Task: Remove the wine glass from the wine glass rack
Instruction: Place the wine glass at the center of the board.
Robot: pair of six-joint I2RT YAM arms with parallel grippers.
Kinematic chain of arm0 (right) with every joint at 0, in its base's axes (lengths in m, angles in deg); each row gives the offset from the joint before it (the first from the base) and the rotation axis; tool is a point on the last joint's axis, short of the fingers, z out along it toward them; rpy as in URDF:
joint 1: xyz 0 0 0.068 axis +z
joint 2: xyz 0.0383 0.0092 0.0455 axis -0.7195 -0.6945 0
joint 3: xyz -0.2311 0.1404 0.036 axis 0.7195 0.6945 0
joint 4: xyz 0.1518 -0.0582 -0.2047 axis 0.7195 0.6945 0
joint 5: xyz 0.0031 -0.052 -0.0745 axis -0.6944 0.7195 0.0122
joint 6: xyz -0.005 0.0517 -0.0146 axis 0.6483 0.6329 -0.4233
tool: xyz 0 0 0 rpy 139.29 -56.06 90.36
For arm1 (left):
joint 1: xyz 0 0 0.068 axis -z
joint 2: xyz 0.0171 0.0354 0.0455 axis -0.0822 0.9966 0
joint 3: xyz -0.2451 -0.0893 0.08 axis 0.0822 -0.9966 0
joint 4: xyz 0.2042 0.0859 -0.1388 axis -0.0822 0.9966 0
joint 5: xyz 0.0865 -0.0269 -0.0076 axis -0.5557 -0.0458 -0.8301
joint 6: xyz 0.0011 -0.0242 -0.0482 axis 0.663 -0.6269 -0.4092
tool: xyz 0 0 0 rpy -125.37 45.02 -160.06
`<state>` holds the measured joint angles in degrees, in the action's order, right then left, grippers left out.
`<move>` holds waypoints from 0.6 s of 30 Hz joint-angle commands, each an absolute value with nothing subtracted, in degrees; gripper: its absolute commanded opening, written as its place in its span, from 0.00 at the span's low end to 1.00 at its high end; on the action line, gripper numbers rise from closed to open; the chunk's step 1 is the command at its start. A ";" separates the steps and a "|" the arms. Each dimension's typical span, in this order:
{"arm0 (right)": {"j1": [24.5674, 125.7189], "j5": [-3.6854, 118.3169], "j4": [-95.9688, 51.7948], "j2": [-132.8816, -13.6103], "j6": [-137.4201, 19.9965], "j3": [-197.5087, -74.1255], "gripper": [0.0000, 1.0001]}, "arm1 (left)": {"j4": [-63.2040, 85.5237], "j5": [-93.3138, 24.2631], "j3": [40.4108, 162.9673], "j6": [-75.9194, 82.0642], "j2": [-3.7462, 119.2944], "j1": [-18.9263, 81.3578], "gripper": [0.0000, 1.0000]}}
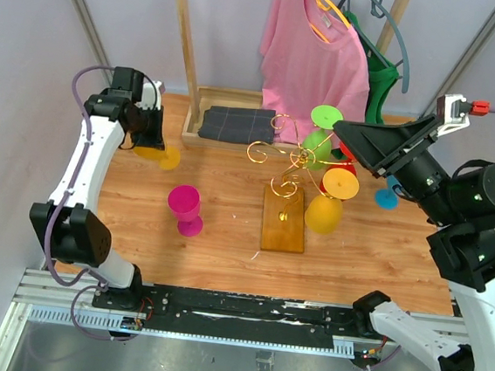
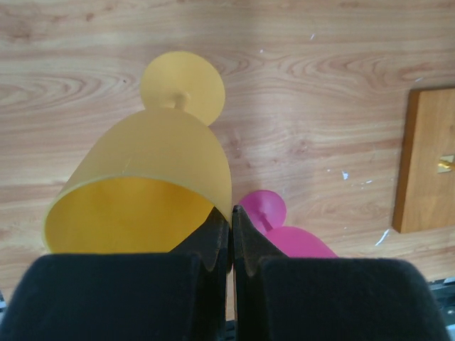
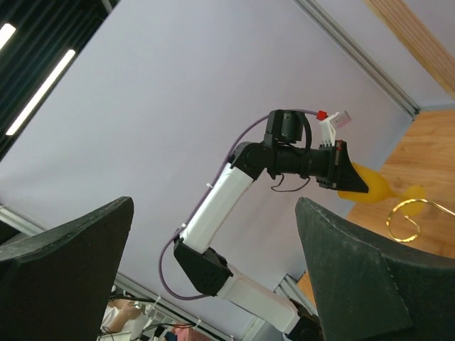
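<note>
The wine glass rack, gold wire curls (image 1: pixel 287 154) on a wooden base (image 1: pixel 284 217), stands mid-table. A green wine glass (image 1: pixel 323 130) and an orange-yellow one (image 1: pixel 328 200) hang on it; a red one (image 1: pixel 347 151) shows only in part behind my right gripper (image 1: pixel 346 145). That gripper is open at the rack's right side with nothing between its fingers (image 3: pixel 78 249). My left gripper (image 1: pixel 147 132) is at the far left, shut on the rim of a yellow wine glass (image 2: pixel 142 177), which it holds tilted over the table. The left wrist view shows the jaws (image 2: pixel 232 213) pinching the rim.
A pink glass (image 1: pixel 186 208) stands upright on the table left of the rack. A blue glass (image 1: pixel 388 195) stands at the right, partly behind my right arm. At the back are a tall wooden clothes rack (image 1: pixel 184 39), a pink shirt (image 1: pixel 316 61), a green garment (image 1: pixel 382 80) and a tray with dark cloth (image 1: pixel 236 123).
</note>
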<state>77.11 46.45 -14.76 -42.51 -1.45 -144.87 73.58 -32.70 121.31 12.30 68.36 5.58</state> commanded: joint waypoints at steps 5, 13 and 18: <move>76.43 48.76 -4.61 -42.62 -5.25 -145.62 0.99 | 74.36 -34.82 119.61 14.95 72.42 5.16 0.00; 76.43 48.30 -2.46 -43.73 -6.07 -146.93 0.99 | 73.75 -37.73 119.53 16.50 77.80 5.16 0.00; 76.42 49.47 -1.35 -42.88 -6.14 -146.17 0.99 | 74.08 -38.20 120.20 17.62 79.19 5.16 0.00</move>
<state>77.11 48.12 -2.43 -43.76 -4.91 -145.44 74.10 -37.18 119.60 15.84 78.79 5.58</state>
